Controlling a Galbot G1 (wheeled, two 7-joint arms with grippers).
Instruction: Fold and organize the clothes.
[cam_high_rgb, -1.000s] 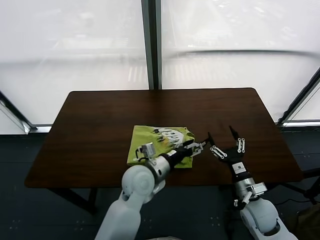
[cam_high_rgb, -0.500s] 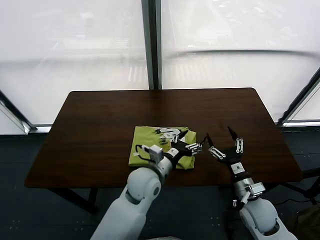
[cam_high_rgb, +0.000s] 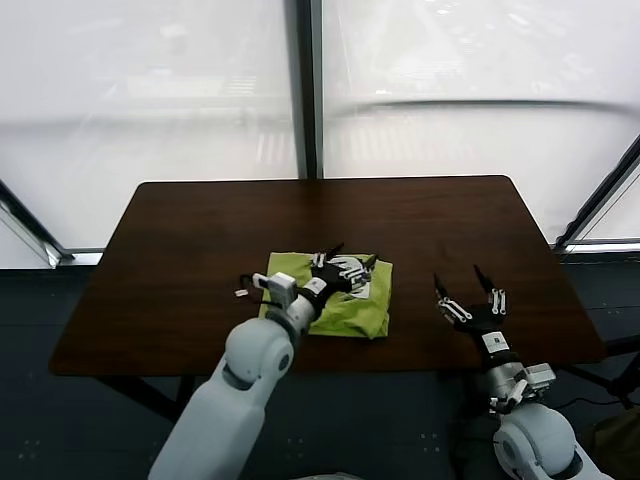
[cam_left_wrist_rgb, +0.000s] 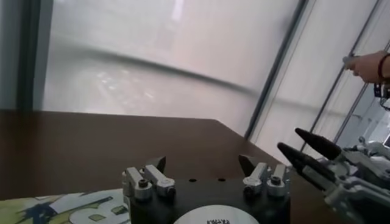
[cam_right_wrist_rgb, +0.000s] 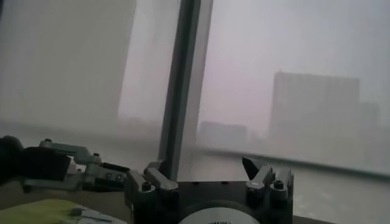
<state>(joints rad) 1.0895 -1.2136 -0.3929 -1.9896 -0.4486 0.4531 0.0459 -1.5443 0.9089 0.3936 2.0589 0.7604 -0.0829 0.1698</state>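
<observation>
The folded green shirt (cam_high_rgb: 335, 303) lies on the worktop (cam_high_rgb: 200, 240) near its front edge. The left tool (cam_high_rgb: 347, 265), fingers spread, hovers over its far part. The right tool (cam_high_rgb: 467, 287), also spread, waits at the shirt's 3 o'clock, apart.

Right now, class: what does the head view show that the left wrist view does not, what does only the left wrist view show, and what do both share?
Only the head view shows the whole folded lime-green T-shirt, the full extent of the table, and both arms, with the left gripper open over the shirt.

Only the left wrist view shows a person's hand by the window.

Both show the shirt's white graphic, the table, and the right gripper, open, apart from the shirt.
</observation>
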